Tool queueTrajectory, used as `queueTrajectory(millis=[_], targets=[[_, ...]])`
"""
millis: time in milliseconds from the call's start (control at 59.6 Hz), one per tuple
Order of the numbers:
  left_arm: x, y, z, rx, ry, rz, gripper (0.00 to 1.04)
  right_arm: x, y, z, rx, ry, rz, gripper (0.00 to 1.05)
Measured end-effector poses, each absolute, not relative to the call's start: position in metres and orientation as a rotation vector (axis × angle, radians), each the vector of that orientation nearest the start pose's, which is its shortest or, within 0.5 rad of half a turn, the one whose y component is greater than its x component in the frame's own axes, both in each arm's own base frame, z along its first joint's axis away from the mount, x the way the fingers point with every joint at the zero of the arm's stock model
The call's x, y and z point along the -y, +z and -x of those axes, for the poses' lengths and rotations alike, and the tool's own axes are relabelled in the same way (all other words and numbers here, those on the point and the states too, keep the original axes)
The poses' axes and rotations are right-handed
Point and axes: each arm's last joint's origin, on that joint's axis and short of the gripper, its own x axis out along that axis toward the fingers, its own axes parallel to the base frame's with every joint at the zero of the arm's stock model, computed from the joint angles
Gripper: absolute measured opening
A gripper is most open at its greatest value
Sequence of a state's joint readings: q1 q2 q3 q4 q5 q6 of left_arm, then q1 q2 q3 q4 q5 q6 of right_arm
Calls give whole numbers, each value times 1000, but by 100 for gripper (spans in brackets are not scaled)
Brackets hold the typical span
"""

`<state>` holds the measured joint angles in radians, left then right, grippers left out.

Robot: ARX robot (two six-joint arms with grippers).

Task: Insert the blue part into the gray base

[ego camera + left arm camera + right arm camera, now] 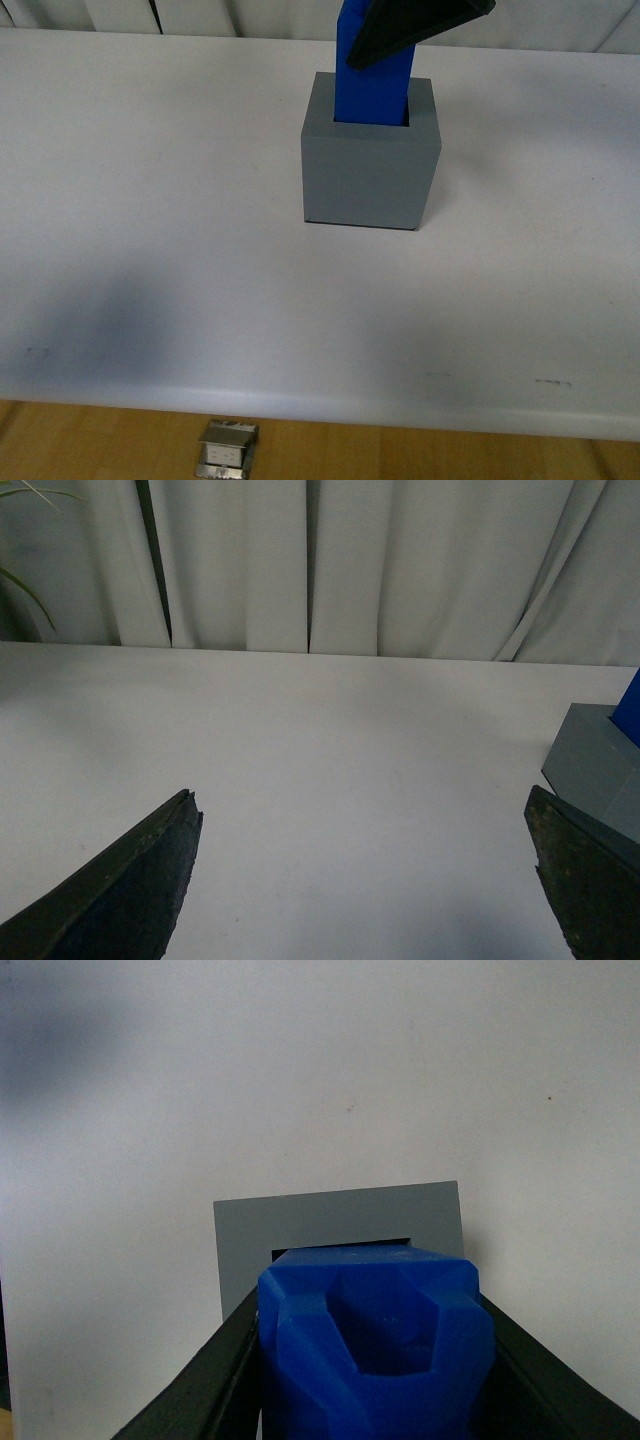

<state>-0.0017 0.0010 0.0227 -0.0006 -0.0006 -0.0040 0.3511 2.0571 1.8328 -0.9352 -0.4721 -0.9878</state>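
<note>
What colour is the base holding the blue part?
Gray, plain matte; the gray base shows best in the front view.

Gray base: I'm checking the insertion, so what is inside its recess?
The blue part stands with its lower end in the recess of the gray base, gripped by the right claw. A dark gap shows beside it. The recess floor and the part's depth are hidden.

open table (150, 200) lies all around the gray base (370, 180), curtain (350, 560) behind.
</note>
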Motion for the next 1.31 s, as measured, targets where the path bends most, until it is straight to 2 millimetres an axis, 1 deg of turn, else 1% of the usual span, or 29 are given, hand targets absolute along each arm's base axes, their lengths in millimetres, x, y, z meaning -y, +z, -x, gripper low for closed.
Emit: queueTrajectory(millis=[117,201,235,386,436,503,604,671,805,905,989,1090,1174,1308], targets=[[0,171,-96,21,-1,4,98,-161,255,-402,-720,1236,749,48],[0,171,-96,21,-1,4,98,-161,255,-403,-713,1238,736,65],[0,171,-96,21,-1,4,98,-162,256,-403,-709,1240,729,69],[0,171,-96,21,-1,4,98,-161,258,-407,-672,1231,676,94],[0,171,-96,21,-1,4,98,-160,259,-408,-660,1221,657,98],[0,171,-96,21,-1,4,98,-157,261,-406,-642,1209,630,95],[0,171,-96,21,-1,4,98,-150,267,-401,-608,1181,601,96],[0,171,-96,21,-1,4,98,-143,275,-395,-569,1141,581,96],[0,171,-96,21,-1,4,98,-122,290,-383,-485,1028,525,96],[0,171,-96,21,-1,4,98,-100,296,-370,-439,882,478,96],[0,171,-96,21,-2,4,98,-75,288,-354,-425,691,408,96],[0,171,-96,21,-1,4,98,-53,275,-342,-435,523,335,96],[0,171,-96,21,-1,4,98,-34,262,-329,-449,398,276,96],[0,171,-96,21,-1,4,98,-9,247,-305,-449,257,179,96]])
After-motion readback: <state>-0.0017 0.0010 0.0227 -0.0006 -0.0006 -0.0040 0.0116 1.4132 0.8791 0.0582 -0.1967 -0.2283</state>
